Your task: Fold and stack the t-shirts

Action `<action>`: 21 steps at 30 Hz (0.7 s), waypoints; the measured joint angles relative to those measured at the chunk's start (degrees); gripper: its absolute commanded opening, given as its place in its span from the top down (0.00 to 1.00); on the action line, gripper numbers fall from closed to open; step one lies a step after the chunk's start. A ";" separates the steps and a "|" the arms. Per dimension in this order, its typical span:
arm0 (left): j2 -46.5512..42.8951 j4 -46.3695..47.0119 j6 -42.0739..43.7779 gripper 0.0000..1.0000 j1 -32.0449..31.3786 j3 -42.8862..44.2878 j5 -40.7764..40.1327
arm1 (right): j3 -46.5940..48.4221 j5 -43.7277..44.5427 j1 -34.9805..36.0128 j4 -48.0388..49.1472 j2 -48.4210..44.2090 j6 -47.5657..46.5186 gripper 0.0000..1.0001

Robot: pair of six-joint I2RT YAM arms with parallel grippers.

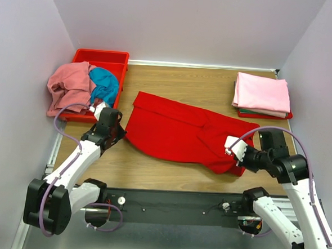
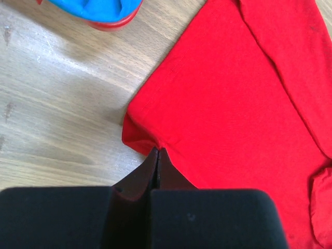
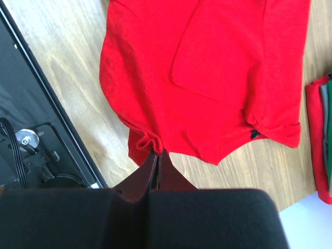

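Left hand (image 2: 157, 152) at nine o'clock and right hand (image 3: 157, 152) at four pinch the red t-shirt (image 1: 177, 131) by its edge, seemingly for folding.

Seemingly open tabletop (image 1: 180, 83) between bin (image 1: 111, 58) and stack (image 1: 262, 93)

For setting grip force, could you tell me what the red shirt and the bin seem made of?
The red shirt: soft matte cloth, likely cotton knit; it bunches where pinched. The bin: rigid plastic, apparently, slightly glossy; straight moulded walls.

Left pincer (image 2: 157, 151) closed (jaws touching), right pincer (image 3: 157, 151) likewise — arms outstretched
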 measured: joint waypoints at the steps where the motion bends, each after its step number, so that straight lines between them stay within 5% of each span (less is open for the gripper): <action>1: -0.04 0.00 -0.17 1.00 0.00 -0.09 0.02 | 0.20 -0.02 -0.15 0.04 0.00 0.15 1.00; 21: 10.91 0.17 -2.01 1.00 0.00 2.67 -1.53 | 0.44 9.31 -1.14 10.91 3.43 5.77 1.00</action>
